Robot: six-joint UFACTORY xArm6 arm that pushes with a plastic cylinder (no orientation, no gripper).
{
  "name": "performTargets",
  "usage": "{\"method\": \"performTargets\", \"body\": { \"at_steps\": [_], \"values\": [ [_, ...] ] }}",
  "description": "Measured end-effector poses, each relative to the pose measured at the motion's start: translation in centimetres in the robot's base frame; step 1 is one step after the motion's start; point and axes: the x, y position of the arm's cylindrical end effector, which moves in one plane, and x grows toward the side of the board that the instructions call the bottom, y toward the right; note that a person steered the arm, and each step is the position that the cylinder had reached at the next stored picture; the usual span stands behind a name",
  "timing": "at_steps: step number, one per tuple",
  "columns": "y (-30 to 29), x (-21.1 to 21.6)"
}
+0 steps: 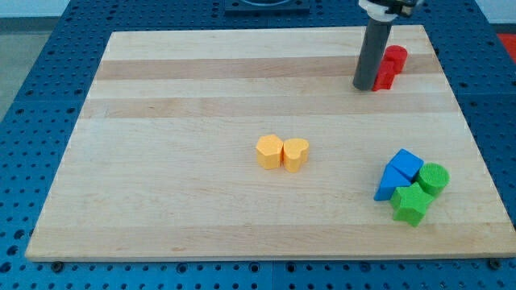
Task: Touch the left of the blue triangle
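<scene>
The blue triangle (388, 184) lies at the view's lower right, its point toward the left. A blue cube (405, 165) touches it from above right, a green star (410, 204) from below right, and a green cylinder (433, 178) sits just right of them. My tip (364, 87) rests on the board near the view's top right, touching the left side of two red blocks (389, 66). The tip is far above the blue triangle.
A yellow hexagon block (269, 151) and a yellow heart block (296, 154) sit side by side at the board's middle. The wooden board (177, 161) lies on a blue perforated table (32, 97). The board's right edge runs close to the blue and green cluster.
</scene>
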Motion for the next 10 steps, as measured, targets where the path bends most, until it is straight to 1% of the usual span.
{"method": "performTargets", "body": {
  "at_steps": [5, 6, 8, 9, 10],
  "values": [
    [-0.6, 1.0],
    [-1.6, 6.0],
    [-1.6, 6.2],
    [-2.0, 8.0],
    [-2.0, 12.2]
  ]
}}
